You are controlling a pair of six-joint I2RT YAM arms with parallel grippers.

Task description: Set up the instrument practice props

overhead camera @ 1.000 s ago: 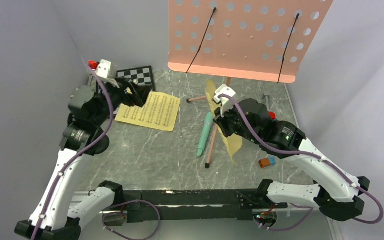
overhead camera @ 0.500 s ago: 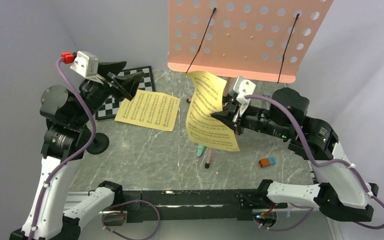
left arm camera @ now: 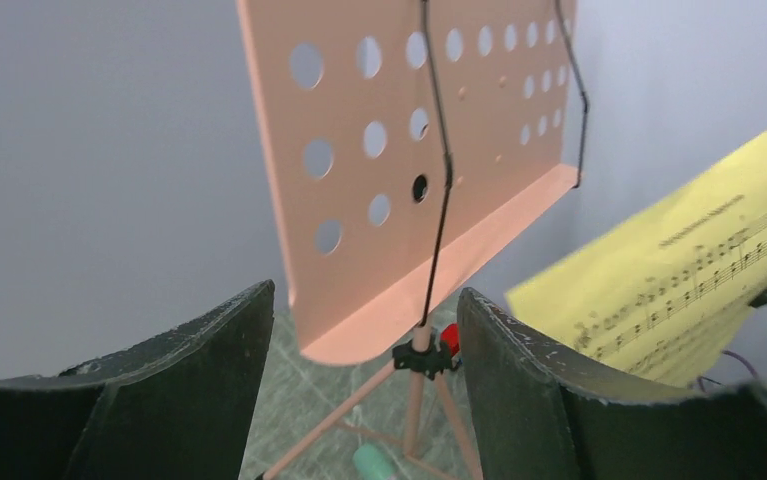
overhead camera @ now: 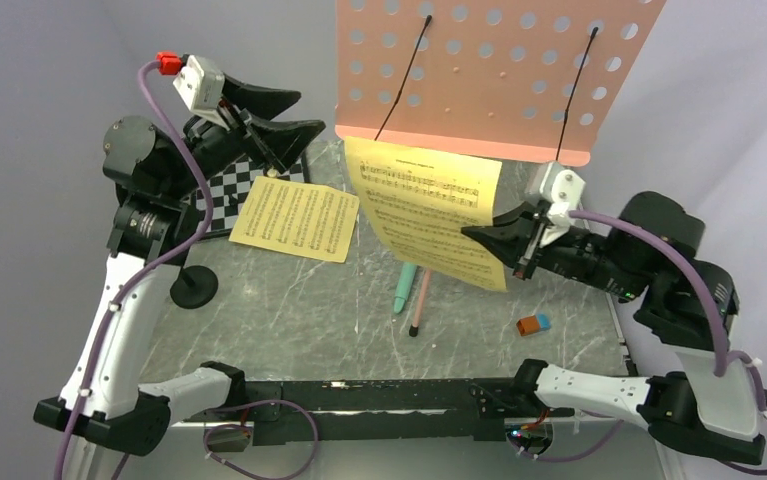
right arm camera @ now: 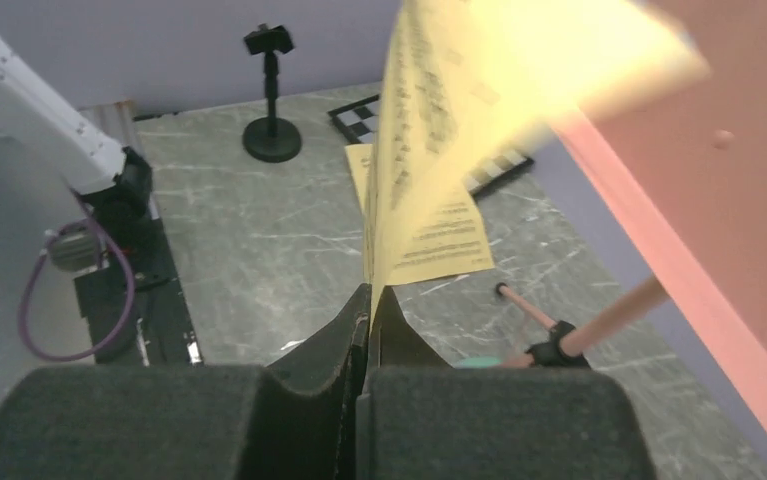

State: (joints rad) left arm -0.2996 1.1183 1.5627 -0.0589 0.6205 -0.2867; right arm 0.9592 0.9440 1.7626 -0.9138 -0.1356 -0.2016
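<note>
The right fingers (overhead camera: 499,240) are clenched on the lower right edge of a yellow page (overhead camera: 429,205), holding it up off the tabletop (overhead camera: 309,300) with its printed face toward the top camera. The page's top edge lies just under the ledge of the pink music stand (overhead camera: 489,75); whether it touches the ledge cannot be told. In the right wrist view the sheet rises edge-on from between the pressed fingers and blurs near the pink panel. The left fingers (overhead camera: 284,130) are spread wide and grasp nothing, raised in the air above the chessboard (overhead camera: 221,190) and pointing at the stand, whose perforated panel and two black wire clips fill the left wrist view. A second page (overhead camera: 294,218) lies flat on the tabletop, beside the chessboard. The mint-green tube (overhead camera: 402,290) lies on the tabletop below the held page, just beside one of the stand's thin legs. The black stand (overhead camera: 194,290) sits upright on its round base near the left arm. Two small blocks (overhead camera: 533,324), orange and blue, lie together near the right arm.
</note>
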